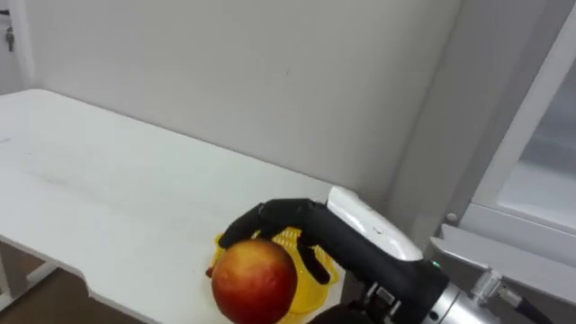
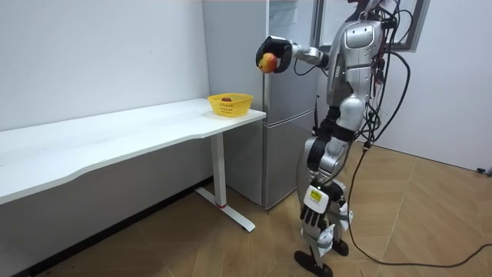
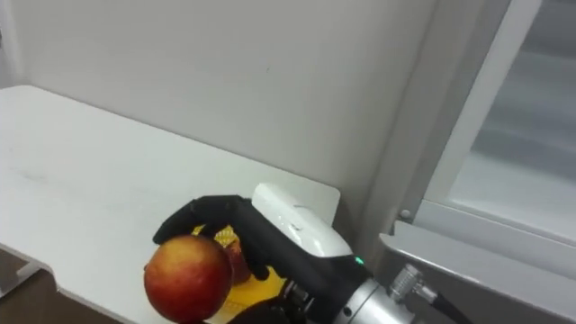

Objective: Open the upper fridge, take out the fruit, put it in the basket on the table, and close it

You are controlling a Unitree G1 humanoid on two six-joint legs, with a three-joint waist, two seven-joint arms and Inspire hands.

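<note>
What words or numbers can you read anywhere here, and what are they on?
None can be read.
Apple, right hand curled round it, yellow basket, white table, fridge: no print shows.
Left hand, hanging low in the room view: too small to tell.

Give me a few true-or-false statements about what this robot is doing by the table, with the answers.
1. The right robot hand holds an apple. True.
2. The apple is green. False: it is red and yellow.
3. The yellow basket sits on the floor. False: it stands on the white table, at the end nearest the fridge.
4. The robot stands beside the fridge. True.
5. The left robot hand rests on the table. False: it hangs down at the robot's side.
</note>
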